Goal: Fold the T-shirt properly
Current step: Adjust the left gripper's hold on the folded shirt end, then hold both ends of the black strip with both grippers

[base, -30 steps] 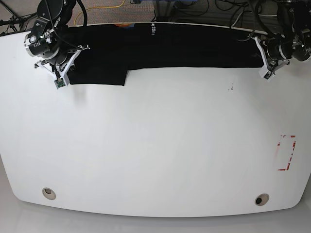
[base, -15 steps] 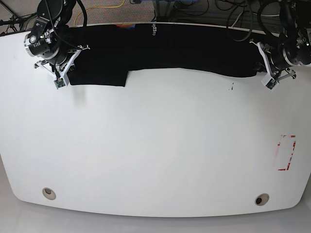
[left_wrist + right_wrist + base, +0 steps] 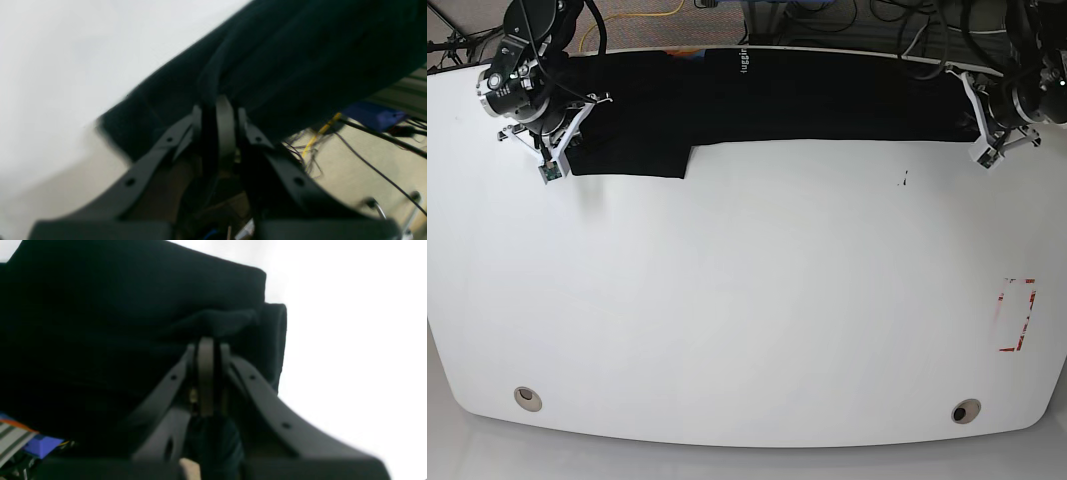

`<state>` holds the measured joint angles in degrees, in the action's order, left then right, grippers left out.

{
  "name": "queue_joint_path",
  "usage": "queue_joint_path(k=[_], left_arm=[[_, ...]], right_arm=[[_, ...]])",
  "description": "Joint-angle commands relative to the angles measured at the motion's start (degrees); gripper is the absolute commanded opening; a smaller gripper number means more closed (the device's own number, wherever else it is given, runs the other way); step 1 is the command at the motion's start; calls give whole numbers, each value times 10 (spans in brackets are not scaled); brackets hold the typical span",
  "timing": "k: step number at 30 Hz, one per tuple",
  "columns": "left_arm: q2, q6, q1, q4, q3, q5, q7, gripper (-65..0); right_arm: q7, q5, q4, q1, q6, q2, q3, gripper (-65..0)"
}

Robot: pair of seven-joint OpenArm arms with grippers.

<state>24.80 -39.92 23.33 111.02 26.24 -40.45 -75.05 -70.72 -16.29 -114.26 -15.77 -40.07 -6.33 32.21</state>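
I'm seeing the shirt (image 3: 767,95) lying along the table's (image 3: 747,300) far edge | left gripper (image 3: 218,100) is pinching its hem | right gripper (image 3: 206,340) is clamping a fold.

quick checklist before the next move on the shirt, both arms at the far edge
1. Left gripper shut on the T-shirt: ok, cloth bunches at its tips.
2. Right gripper shut on the T-shirt: ok, a fold sits pinched at its tips.
3. Shirt's near edge straight between the two arms: ok in the base view, apart from a flap hanging lower near the right gripper.
4. White table bare in front of the shirt for a fold: ok.
5. Cloth hanging off the table's far edge: cannot tell how much.
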Motion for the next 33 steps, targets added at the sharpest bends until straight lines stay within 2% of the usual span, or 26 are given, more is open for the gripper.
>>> queue_joint_path(k=[1,5,10,17,25,33], left_arm=[[14,-1,-2,10,28,3,14,-622],[16,-1,-14,9,56,5,34,-621],[41,-1,-64,6,41,5,35,-621],[43,-1,-91,7,21,4,34,-621],[42,-1,-106,9,25,1,-24,-621],[44,-1,-81,9,26,1,-24,-621]], right_arm=[[9,-2,-9,4,1,-6,3,-650],[9,-2,-9,3,1,-6,3,-650],[9,-3,-9,3,1,-6,3,-650],[9,-3,-9,2,1,-6,3,-650],[9,-3,-9,3,1,-6,3,-650],[9,-3,-9,3,1,-6,3,-650]])
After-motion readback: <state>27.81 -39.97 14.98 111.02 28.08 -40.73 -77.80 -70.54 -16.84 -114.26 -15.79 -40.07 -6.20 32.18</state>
